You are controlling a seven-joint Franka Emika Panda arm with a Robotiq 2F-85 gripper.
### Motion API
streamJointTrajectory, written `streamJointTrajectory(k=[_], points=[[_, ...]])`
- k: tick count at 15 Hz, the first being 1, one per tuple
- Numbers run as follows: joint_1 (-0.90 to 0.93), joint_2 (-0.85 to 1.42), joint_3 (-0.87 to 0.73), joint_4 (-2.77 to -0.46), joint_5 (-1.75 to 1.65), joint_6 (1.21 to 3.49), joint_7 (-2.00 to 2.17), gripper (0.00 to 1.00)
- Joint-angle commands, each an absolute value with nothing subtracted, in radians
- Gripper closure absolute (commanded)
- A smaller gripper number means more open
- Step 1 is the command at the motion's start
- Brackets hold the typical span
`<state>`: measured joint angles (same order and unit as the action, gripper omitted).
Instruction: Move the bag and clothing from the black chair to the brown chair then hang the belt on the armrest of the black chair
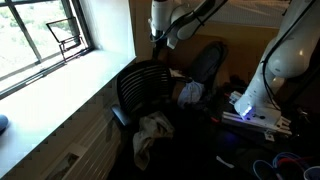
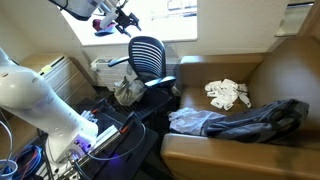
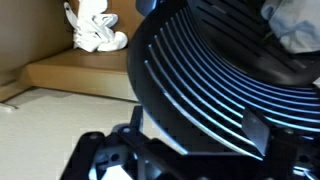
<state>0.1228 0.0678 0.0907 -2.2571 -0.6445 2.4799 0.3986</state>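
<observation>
The gripper (image 2: 124, 20) hangs above the black chair (image 2: 148, 55), its fingers spread wide and empty. White clothing (image 2: 228, 93) and a dark bundle (image 2: 250, 118) lie on the brown chair (image 2: 290, 62). A pale item (image 2: 128, 90) on the black seat probably needs grasping next.

Nothing readable in here, honestly. I can't make out any lettering, logo or number on the black chair (image 2: 148, 55), the brown chair (image 2: 285, 70) or the robot's white arm (image 2: 30, 95). The glowing unit (image 1: 245, 113) near the arm's foot might carry markings, but it's too small and blurry to tell.
</observation>
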Motion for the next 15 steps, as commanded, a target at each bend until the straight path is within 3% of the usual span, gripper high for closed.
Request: streamJointTrajectory(k=[1,5,10,15], points=[[0.111,0.085,0.101,-2.292,-0.505,2.526,0.143,0.0],[0.133,0.087,0.092,-2.269,-0.549,2.5,0.255,0.0],[0.165,0.221,0.184,-2.315,-0.245,2.593,-0.019,0.0],[0.116,0.324,0.303,-2.305,0.059,2.509,-0.337,0.0]])
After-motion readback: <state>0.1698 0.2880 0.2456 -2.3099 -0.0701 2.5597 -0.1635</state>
